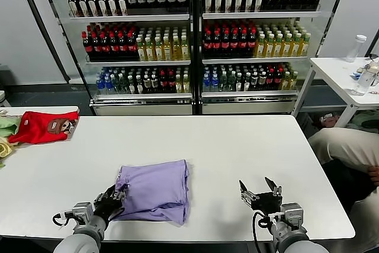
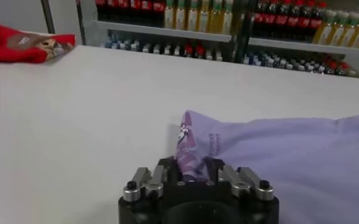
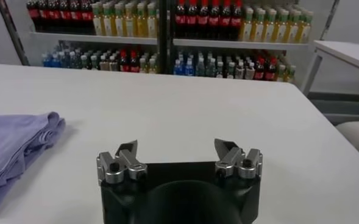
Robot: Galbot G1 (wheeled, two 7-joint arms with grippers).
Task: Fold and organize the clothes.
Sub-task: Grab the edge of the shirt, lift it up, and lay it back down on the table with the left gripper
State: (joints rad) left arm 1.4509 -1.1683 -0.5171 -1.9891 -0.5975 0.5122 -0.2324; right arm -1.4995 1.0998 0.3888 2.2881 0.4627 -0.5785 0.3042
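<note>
The lavender T-shirt [image 1: 156, 189] lies folded on the white table [image 1: 237, 146], near its front edge, left of centre. My left gripper [image 1: 113, 197] is at the middle of the shirt's left edge and is shut on a fold of the fabric. In the left wrist view the gripper [image 2: 191, 165] pinches an edge of the T-shirt [image 2: 289, 158] that shows dark purple print and lettering. My right gripper [image 1: 259, 189] is open and empty over the table's front right, well apart from the shirt. In the right wrist view the gripper [image 3: 178, 152] is open and the T-shirt [image 3: 14, 143] lies off to one side.
A red garment with a brown cartoon face [image 1: 41, 127] lies at the table's far left, beside green and yellow garments [image 1: 6, 128]. Drink shelves [image 1: 189, 34] stand behind. A second white table [image 1: 349, 75] is at the right, with a person's leg [image 1: 340, 146] beside it.
</note>
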